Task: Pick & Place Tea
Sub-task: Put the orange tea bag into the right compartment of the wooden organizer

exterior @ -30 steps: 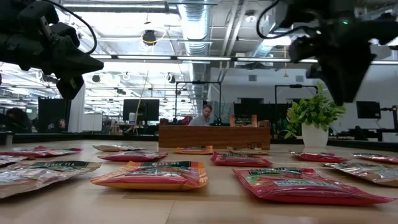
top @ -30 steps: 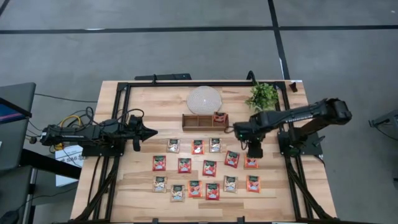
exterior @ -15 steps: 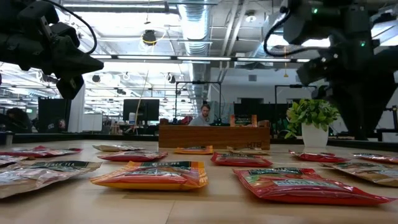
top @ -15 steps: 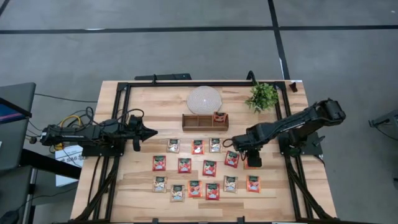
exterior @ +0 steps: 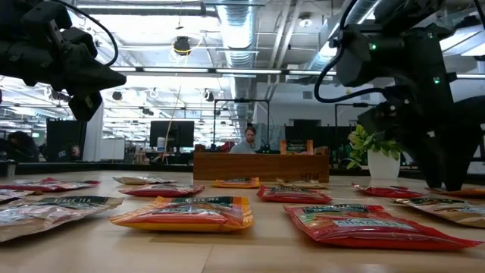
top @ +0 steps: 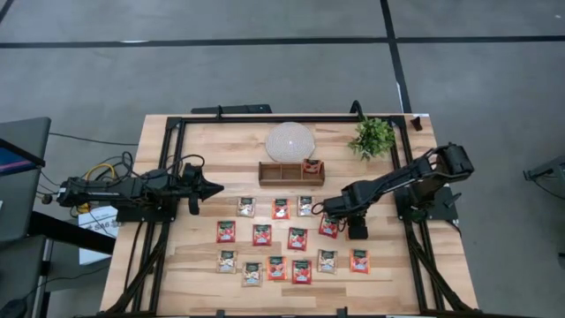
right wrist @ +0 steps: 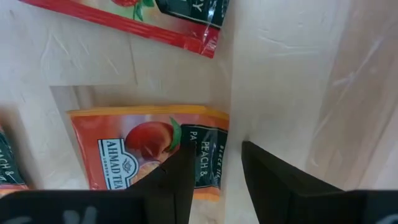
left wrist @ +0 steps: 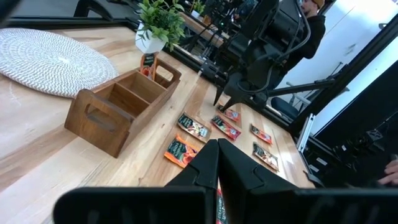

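Where arm overlaps, sachet (top: pixel 356 231) half-hidden

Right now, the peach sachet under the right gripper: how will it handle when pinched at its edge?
The peach sachet looks thin and flat, so probably light and floppy, sagging from an edge grip. Its glossy wrapper may slip between the right gripper fingers. It lies flush on the table, so catching the edge could push it sideways first.

Tea sachets (top: pixel 297 238) cover the front half of the table (top: pixel 212 141) in close rows with narrow bare strips between them. The wooden tray (top: pixel 290 172), round mat (top: pixel 290 141) and potted plant (top: pixel 372 135) block the back middle. The left and right margins hold the arm bases and black frame rails.
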You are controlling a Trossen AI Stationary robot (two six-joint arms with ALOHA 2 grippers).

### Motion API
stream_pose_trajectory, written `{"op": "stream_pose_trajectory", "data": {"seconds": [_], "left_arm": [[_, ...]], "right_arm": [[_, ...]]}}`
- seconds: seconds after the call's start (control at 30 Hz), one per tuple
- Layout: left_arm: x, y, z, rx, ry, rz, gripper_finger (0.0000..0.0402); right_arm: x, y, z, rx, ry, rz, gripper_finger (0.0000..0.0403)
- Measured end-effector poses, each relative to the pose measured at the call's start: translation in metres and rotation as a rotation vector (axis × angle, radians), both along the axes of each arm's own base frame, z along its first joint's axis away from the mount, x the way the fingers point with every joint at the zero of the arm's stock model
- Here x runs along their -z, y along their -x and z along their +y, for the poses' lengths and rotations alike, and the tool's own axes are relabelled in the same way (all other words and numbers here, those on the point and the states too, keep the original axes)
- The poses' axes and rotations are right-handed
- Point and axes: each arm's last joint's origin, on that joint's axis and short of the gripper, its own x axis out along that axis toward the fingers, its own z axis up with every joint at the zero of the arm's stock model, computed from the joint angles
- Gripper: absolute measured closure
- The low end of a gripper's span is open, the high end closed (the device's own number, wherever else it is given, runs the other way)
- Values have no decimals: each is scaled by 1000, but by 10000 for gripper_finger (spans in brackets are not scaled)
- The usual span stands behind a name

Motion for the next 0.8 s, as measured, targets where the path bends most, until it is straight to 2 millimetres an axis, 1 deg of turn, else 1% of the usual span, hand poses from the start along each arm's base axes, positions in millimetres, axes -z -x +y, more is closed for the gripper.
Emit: {"op": "stream_pose_trajectory", "data": {"seconds": [0.13,0.27,0.63,0.7,0.8], "left_arm": [[0,0,0,0,0,0,401],[0,0,0,0,0,0,401],[0,0,0,1,-1,0,401],[0,0,0,1,-1,0,401],[0,0,0,1,-2,0,401]], "right_arm": [[1,0,0,0,1,2,287],[-3,1,0,0,0,-16,307],[-3,1,0,8,-9,-21,393],[-3,1,0,9,-7,-17,399],[-5,2,0,25,6,10,396]]}}
